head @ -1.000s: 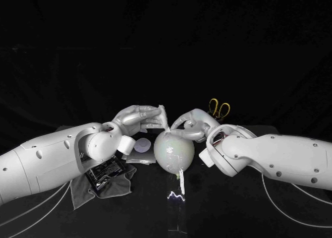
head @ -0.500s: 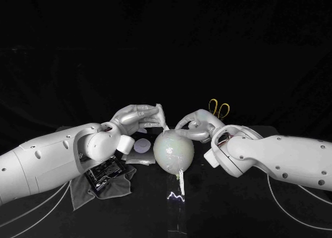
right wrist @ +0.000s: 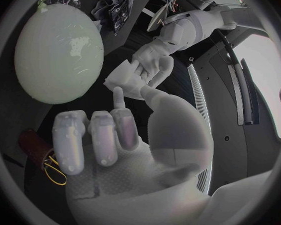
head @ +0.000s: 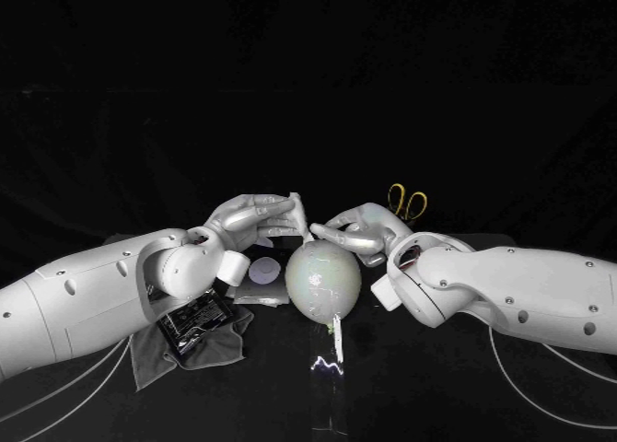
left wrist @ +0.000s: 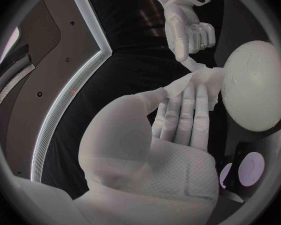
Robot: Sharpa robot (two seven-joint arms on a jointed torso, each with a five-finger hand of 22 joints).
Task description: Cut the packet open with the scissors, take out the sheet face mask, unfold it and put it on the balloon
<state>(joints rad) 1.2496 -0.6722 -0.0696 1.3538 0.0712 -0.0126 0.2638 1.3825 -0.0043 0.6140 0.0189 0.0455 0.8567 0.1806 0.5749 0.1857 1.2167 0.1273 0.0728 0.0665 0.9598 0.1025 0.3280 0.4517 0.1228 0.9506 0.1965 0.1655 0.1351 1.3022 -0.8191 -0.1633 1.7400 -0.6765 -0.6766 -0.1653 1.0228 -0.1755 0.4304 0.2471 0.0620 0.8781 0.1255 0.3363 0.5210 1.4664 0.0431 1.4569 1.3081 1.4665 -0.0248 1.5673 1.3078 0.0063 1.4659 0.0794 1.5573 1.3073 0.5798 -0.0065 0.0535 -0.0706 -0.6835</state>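
The left hand (head: 256, 221) grips the folded white mask (head: 298, 212), holding it upright with the fingers laid flat against one face, above the balloon's far end. The right hand (head: 355, 230) faces it across that end. One finger (right wrist: 118, 99) and the thumb reach to the mask's lower edge, and the other fingers are curled in. I cannot tell whether that finger and thumb actually pinch the sheet.

The pale balloon (head: 322, 279) lies on the black table (head: 256, 396) between the two wrists, just under both hands, with its knot pointing away from them toward the robot. The scissors (head: 408, 201) with yellow handles stand in a dark red cup just behind the right hand, apart from it.

Beneath the left forearm, a shiny black packet (head: 196, 322) rests on a crumpled grey cloth (head: 156, 354). Whether anything is inside it cannot be seen. Between the left wrist and the balloon lies a flat grey piece (head: 260, 293) with a pale round spot.

Both forearms angle inward, and the hands meet over the balloon.
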